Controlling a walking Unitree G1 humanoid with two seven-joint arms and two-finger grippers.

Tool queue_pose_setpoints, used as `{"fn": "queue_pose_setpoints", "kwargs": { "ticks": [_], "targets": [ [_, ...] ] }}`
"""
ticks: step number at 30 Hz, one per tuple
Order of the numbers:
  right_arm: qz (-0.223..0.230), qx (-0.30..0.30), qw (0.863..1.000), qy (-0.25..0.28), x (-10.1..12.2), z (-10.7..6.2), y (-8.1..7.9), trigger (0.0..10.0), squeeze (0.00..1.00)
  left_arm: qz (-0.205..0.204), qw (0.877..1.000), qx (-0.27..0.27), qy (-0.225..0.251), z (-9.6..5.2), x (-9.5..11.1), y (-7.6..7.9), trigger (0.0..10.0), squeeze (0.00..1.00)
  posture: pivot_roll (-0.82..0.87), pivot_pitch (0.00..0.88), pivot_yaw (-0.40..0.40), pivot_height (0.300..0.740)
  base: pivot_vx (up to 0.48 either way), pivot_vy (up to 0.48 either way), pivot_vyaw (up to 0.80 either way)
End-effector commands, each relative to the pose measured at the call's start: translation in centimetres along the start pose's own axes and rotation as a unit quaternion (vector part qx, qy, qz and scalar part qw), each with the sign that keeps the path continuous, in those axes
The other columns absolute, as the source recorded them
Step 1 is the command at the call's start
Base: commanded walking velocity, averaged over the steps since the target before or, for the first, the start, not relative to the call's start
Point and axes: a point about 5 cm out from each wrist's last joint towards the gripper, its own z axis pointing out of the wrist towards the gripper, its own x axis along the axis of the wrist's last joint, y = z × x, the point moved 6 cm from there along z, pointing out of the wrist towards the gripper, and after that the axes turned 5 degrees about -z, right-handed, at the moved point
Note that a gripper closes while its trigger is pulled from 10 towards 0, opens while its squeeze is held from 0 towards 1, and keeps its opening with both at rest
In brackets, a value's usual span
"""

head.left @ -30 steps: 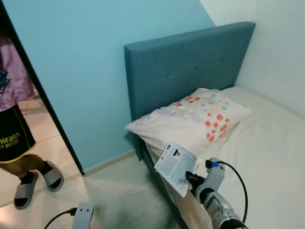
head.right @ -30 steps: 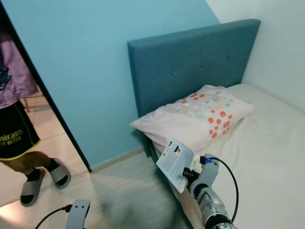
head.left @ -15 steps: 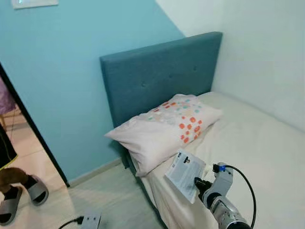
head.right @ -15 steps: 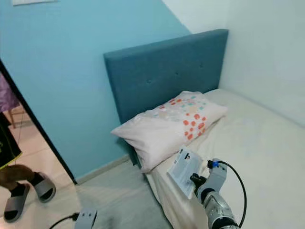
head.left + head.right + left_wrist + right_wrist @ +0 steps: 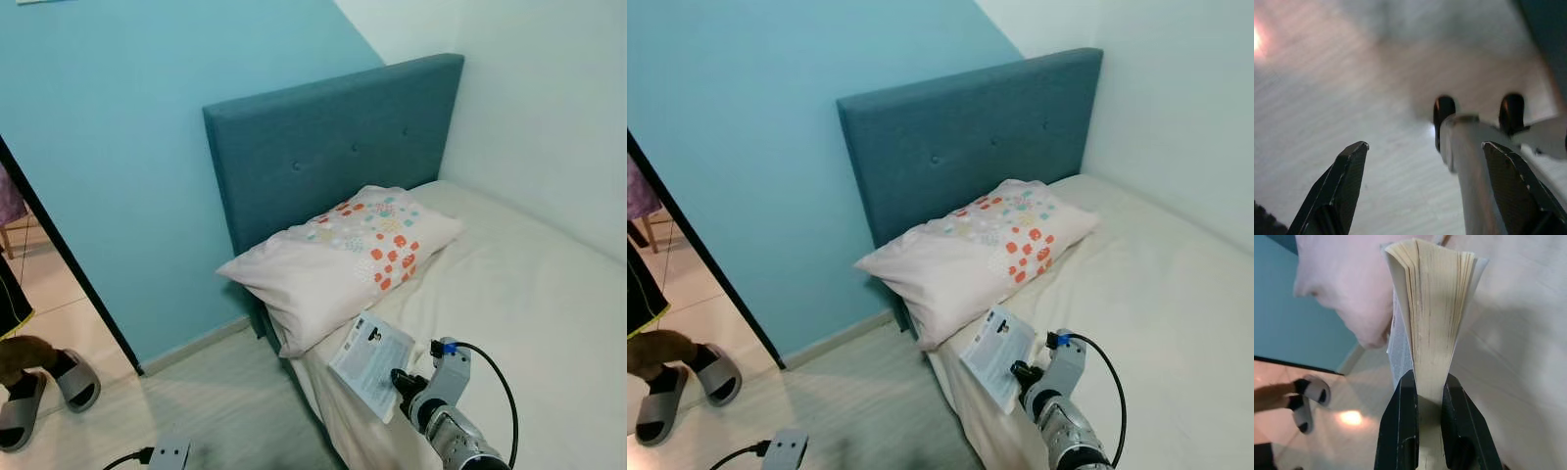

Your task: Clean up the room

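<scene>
My right gripper (image 5: 401, 380) is shut on a paperback book (image 5: 370, 363) and holds it over the near edge of the bed (image 5: 529, 294), just short of the pillow (image 5: 338, 259). The right wrist view looks at the book's yellowed page edges (image 5: 1432, 313), clamped between the two black fingers (image 5: 1400, 431). My left gripper (image 5: 1425, 191) hangs low over the pale wood floor with its fingers spread open and nothing between them; its wrist (image 5: 167, 455) peeks in at the bottom left.
A teal padded headboard (image 5: 323, 147) backs the bed against a light blue wall. A person's legs in grey slippers (image 5: 44, 392) stand in the doorway at the left. Pale floor (image 5: 225, 401) lies between the doorway and the bed.
The camera has swung right and steadied, so the bed sits more central and the person has slid to the left edge. The book stays in my right gripper, now slightly lower over the mattress edge.
</scene>
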Motion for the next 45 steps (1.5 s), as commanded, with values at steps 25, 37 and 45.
{"fn": "queue_pose_setpoints", "kwargs": {
  "ticks": [25,37,45],
  "targets": [
    [0.126,0.0,0.99,0.063,3.2,0.3,0.4,10.0,0.0,0.054,0.998,0.005,0.026,-0.5,-0.7,-2.1,10.0,0.0,0.08,0.0,0.061,0.595,0.0,0.0,0.0],
    [0.158,-0.009,0.979,0.132,8.1,-0.4,2.8,10.0,0.0,0.076,0.989,0.013,0.129,-1.0,5.6,-3.3,10.0,0.0,0.18,0.09,0.12,0.561,0.0,0.0,0.0],
    [0.142,0.016,0.977,0.159,12.6,-0.3,2.1,10.0,0.0,0.076,0.983,0.045,0.159,-1.9,6.7,-6.4,10.0,0.0,0.24,0.156,0.135,0.561,0.0,0.0,0.0]
  ]
}}
